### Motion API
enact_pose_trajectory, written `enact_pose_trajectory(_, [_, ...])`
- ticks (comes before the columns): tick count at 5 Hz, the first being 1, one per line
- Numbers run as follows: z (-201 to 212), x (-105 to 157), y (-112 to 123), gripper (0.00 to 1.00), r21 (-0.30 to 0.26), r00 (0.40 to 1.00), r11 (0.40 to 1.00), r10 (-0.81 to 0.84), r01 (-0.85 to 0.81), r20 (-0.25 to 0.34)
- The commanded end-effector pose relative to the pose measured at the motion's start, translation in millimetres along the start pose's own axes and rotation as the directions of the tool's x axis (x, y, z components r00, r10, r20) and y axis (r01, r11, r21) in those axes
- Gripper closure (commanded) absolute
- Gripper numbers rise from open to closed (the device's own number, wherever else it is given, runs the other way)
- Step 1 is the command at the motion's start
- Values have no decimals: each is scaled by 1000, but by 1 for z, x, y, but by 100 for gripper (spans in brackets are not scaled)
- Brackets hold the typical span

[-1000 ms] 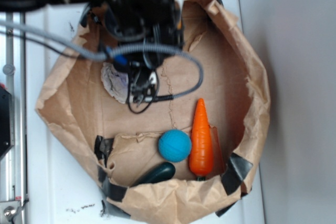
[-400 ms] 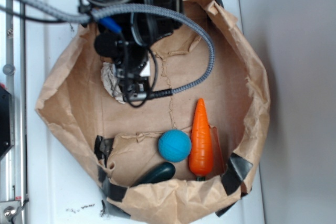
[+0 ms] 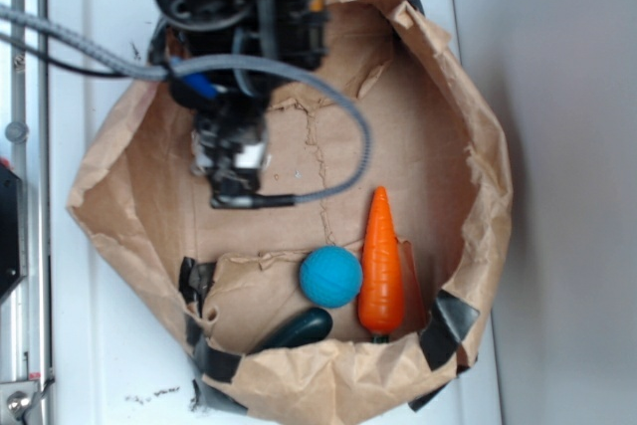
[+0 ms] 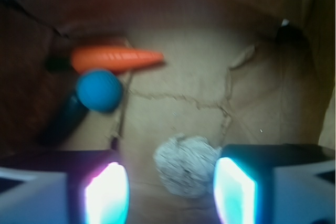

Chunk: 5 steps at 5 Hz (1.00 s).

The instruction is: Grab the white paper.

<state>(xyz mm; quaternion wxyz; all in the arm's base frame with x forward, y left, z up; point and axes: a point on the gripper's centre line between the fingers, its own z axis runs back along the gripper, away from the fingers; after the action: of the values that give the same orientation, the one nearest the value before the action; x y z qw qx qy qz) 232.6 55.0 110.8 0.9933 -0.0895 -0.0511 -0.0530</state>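
The white paper (image 4: 187, 164), a crumpled off-white wad, lies on the floor of the brown paper bag (image 4: 189, 82). In the wrist view it sits between my fingers, close to the right fingertip (image 4: 233, 192) and apart from the left one. My gripper (image 4: 170, 192) is open around it. In the exterior view the arm and gripper (image 3: 231, 161) hang over the bag's left side and hide the paper.
A blue ball (image 3: 331, 277), an orange carrot (image 3: 381, 264) and a dark green object (image 3: 297, 328) lie near the bag's front wall (image 3: 328, 375). The bag's raised crumpled walls ring the whole area. A grey cable (image 3: 343, 121) loops over the bag floor.
The arm has shifted left and toward the paper, which showed beside the gripper before and is now covered by it in the exterior view.
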Motion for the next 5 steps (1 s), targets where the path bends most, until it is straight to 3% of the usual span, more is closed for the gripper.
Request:
enact_pose_trajectory(1, [-8, -18, 9, 0, 19, 989, 989, -147, 147, -5])
enact_pose_trajectory(2, [-24, -21, 4, 0, 35, 972, 971, -236, 237, -18])
enact_pose_trajectory(5, [-68, -17, -10, 0, 112, 967, 963, -250, 244, 41])
